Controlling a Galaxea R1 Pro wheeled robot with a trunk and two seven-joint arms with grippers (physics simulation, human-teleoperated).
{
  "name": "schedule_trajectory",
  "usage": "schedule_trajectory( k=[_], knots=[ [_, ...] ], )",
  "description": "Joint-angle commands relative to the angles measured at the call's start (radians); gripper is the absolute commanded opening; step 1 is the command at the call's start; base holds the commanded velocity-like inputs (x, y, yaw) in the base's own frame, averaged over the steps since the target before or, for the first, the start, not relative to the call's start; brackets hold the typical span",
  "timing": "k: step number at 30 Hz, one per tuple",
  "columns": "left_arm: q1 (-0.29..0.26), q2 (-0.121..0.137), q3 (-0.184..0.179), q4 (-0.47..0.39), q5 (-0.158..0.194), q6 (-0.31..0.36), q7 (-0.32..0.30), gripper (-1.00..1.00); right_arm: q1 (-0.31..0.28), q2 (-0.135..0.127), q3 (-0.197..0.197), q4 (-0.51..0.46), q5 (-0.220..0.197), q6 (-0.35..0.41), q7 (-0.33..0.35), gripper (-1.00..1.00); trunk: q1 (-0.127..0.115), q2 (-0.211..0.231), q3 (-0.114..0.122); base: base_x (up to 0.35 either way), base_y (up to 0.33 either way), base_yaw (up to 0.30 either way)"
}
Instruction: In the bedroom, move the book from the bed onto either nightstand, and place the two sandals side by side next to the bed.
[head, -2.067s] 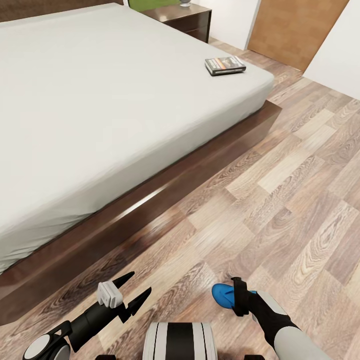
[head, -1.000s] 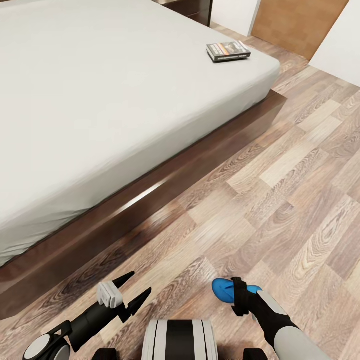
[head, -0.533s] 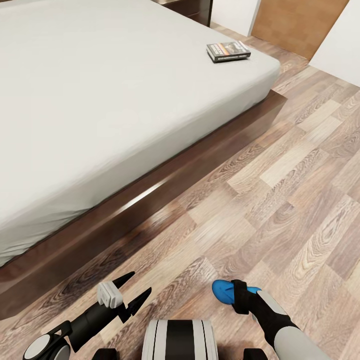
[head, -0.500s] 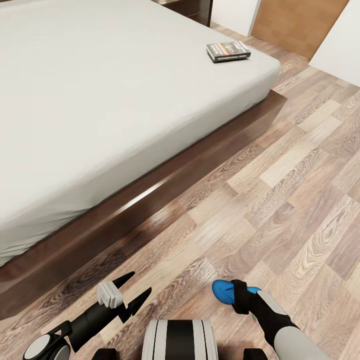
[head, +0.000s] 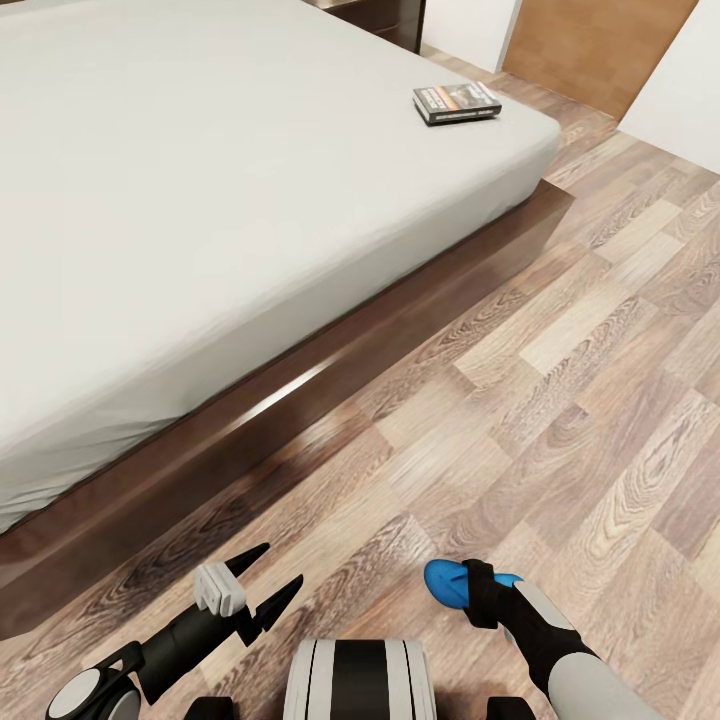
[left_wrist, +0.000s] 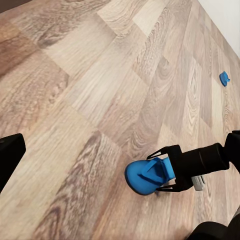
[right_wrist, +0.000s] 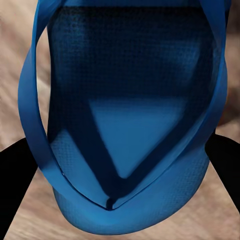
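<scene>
The book (head: 457, 102) lies flat near the far right corner of the bed (head: 200, 180), on the light-grey mattress. Low at the right of the head view, my right gripper (head: 478, 595) is shut on a blue sandal (head: 448, 583) held just above the wood floor. The left wrist view shows this held sandal (left_wrist: 145, 175) side on, and the second sandal (left_wrist: 224, 78) lying far off on the floor near the white wall. In the right wrist view the strapped sandal (right_wrist: 130, 115) sits between the black fingers (right_wrist: 15, 170). My left gripper (head: 283, 563) hangs open over the floor, holding nothing.
The bed's dark wooden frame (head: 300, 400) runs diagonally across the floor in front of me. A corner of a nightstand (head: 388, 15) shows beyond the bed, with a brown door (head: 590, 45) to its right. Wood-plank floor (head: 560, 380) stretches to the right.
Between the earliest frame and one second ago the whole head view shifted, so the camera moved. Since then nothing has visibly changed; the sandal stays in my right gripper.
</scene>
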Motion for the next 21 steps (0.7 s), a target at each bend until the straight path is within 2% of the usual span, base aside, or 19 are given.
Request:
schedule_trajectory(
  k=[1, 4, 12, 21],
  knots=[
    [0.000, 0.001, -0.001, -0.001, 0.011, 0.010, -0.001, 1.00, 0.000, 0.000, -0.005, -0.002, -0.004, 0.004, -0.007, -1.00, 0.000, 0.000, 0.000, 0.000, 0.000, 0.000],
    [0.000, 0.000, -0.002, -0.001, 0.011, 0.012, 0.000, 1.00, 0.000, 0.000, -0.005, -0.002, -0.004, 0.004, -0.007, -1.00, -0.001, 0.000, 0.007, 0.000, 0.000, 0.000],
    [0.000, 0.000, -0.002, -0.001, 0.011, 0.012, 0.000, 1.00, 0.000, 0.000, -0.005, -0.002, -0.004, 0.004, -0.007, -1.00, -0.001, 0.000, 0.007, 0.000, 0.000, 0.000],
    [0.000, 0.000, -0.002, -0.001, 0.011, 0.012, 0.000, 1.00, 0.000, 0.000, -0.005, -0.002, -0.004, 0.004, -0.007, -1.00, -0.005, 0.002, 0.042, 0.000, 0.000, 0.000]
  ],
)
